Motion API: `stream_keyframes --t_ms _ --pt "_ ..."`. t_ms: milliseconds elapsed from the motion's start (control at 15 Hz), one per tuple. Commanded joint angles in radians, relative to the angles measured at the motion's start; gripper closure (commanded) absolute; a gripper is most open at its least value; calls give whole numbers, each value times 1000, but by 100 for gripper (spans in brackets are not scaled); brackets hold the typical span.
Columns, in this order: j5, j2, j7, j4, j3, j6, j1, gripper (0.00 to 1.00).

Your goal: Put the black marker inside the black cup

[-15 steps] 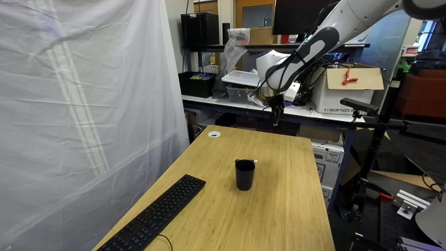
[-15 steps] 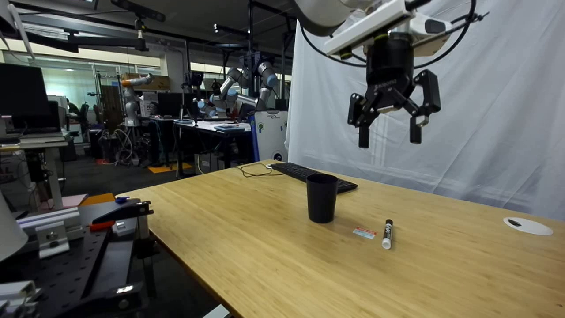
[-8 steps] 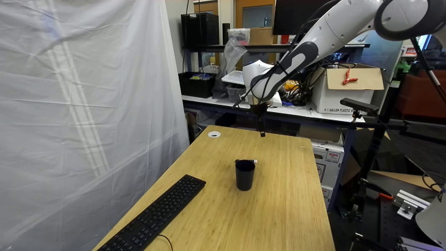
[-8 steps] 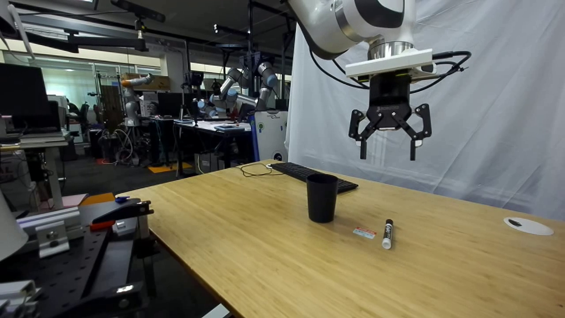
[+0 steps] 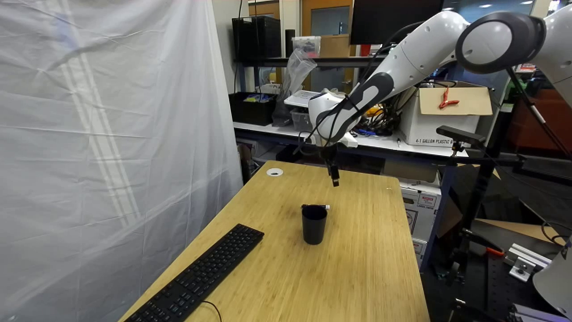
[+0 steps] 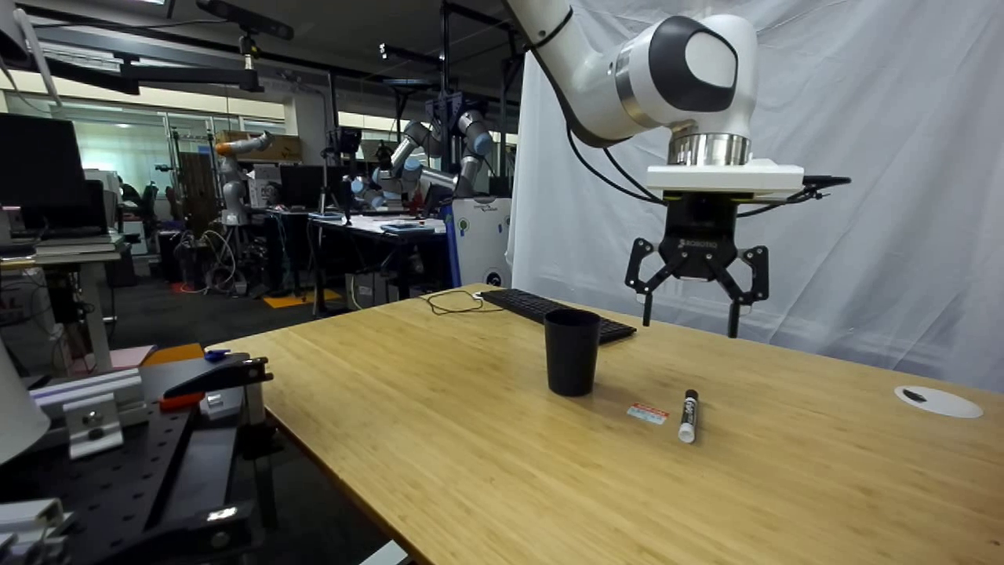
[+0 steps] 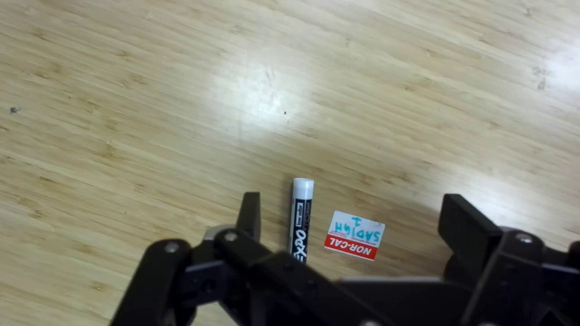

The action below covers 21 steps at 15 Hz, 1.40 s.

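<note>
The black marker (image 6: pixel 689 416), an Expo pen with a black cap and a white end, lies on the wooden table. In an exterior view the marker (image 5: pixel 327 207) is partly hidden behind the cup. The plain black cup (image 6: pixel 571 353) stands upright beside it; the cup (image 5: pixel 314 230) is out of the wrist view. My gripper (image 6: pixel 690 329) is open, pointing down, empty, above the table behind the marker in that view. In the wrist view the marker (image 7: pixel 301 217) shows between the spread fingers of the gripper (image 7: pixel 352 199), nearer the left finger; its lower part is hidden by the gripper.
A flat red-and-white sticker (image 7: pixel 355 235) lies beside the marker, between it and the cup. A black keyboard (image 5: pixel 201 273) with a cable lies along one table edge. A white round disc (image 6: pixel 938 401) is at the table's far corner. A white curtain (image 5: pixel 111 134) hangs beside the table.
My gripper has moved down toward the table and levelled from a tilt, staying open. In an exterior view it also shifted left. The marker and cup have not moved.
</note>
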Motion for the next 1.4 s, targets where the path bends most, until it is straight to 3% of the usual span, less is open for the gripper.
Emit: stream_keyframes --t_ms 0,467,1333 --pt "15 78 55 100 -7 -30 8 0" --pt "8 188 243 230 -11 -37 34 0" --pt "-12 371 307 424 -34 -132 69 0"
